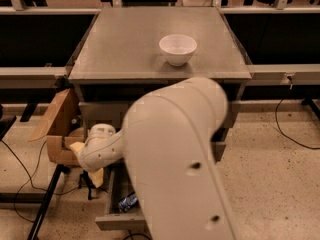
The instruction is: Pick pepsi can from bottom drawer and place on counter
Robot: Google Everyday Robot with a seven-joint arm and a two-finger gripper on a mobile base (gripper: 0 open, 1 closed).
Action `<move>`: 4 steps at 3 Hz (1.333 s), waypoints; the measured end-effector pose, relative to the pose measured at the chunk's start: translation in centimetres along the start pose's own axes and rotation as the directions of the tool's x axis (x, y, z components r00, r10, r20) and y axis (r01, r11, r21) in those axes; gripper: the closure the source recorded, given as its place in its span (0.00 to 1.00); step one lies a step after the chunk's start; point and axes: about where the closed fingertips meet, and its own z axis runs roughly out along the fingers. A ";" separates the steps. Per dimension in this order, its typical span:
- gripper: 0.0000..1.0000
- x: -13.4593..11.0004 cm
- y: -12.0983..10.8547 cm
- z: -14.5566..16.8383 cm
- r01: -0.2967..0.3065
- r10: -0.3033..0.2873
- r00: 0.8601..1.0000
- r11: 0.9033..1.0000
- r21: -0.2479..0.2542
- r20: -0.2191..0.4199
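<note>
The pepsi can point(128, 202) lies on its side at the front left of the open bottom drawer point(119, 223); it is blue with white marks. My gripper point(87, 162) hangs left of the drawer, above and to the left of the can, not touching it. Its two yellowish fingers point(97, 177) stand apart and hold nothing. My big white arm crosses the front of the cabinet and hides most of the drawer and the drawers above. The grey counter point(125, 44) is the cabinet's top.
A white bowl point(177, 49) stands on the counter, right of centre. An open cardboard box point(56, 129) sits on the floor left of the cabinet, close to the gripper. A black stand leg point(45, 204) and cables lie at the lower left.
</note>
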 end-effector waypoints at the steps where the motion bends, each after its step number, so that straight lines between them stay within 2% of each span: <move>1: 0.00 -0.5 0.4 2.2 0.047 -0.047 0.999 0.999 -0.012 -0.001; 2: 0.00 -0.5 0.4 2.2 0.047 -0.047 0.999 0.999 -0.012 -0.001; 3: 0.00 -0.5 0.3 3.1 0.050 -0.051 0.998 0.997 -0.053 -0.028; 4: 0.00 1.5 2.2 3.4 0.032 -0.046 0.995 0.988 -0.152 -0.087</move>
